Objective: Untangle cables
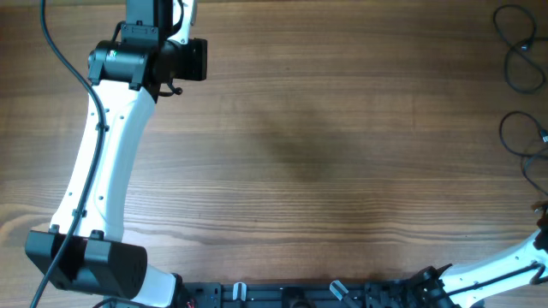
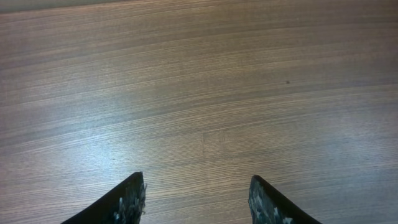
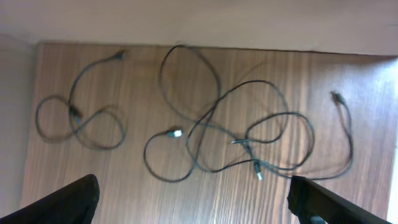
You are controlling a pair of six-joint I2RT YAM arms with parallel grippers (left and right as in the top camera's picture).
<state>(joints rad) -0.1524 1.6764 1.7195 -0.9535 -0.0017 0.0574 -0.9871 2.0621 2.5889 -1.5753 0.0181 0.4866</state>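
Overhead: thin black cables (image 1: pixel 518 50) lie in loose loops at the far right edge of the brown wood-grain table (image 1: pixel 300 145), running out of frame. The white left arm (image 1: pixel 103 162) reaches to the upper left, well apart from them.

Left wrist: the left gripper (image 2: pixel 197 180) hangs over bare wood, jaws parted with nothing between them.

Right wrist: the right gripper (image 3: pixel 193 186) hovers above the cords with its fingers spread wide at the lower corners, holding nothing. This view shows what the overhead crops off. A single cord (image 3: pixel 78 121) lies by itself at left, while a tangled cluster (image 3: pixel 249 140) of crossing loops fills the centre and right (plug ends show, though which strand passes over which is blurred).

The likely sound move is to descend on an outer loop or a free plug end, close on one strand only, and draw it sideways toward open wood.
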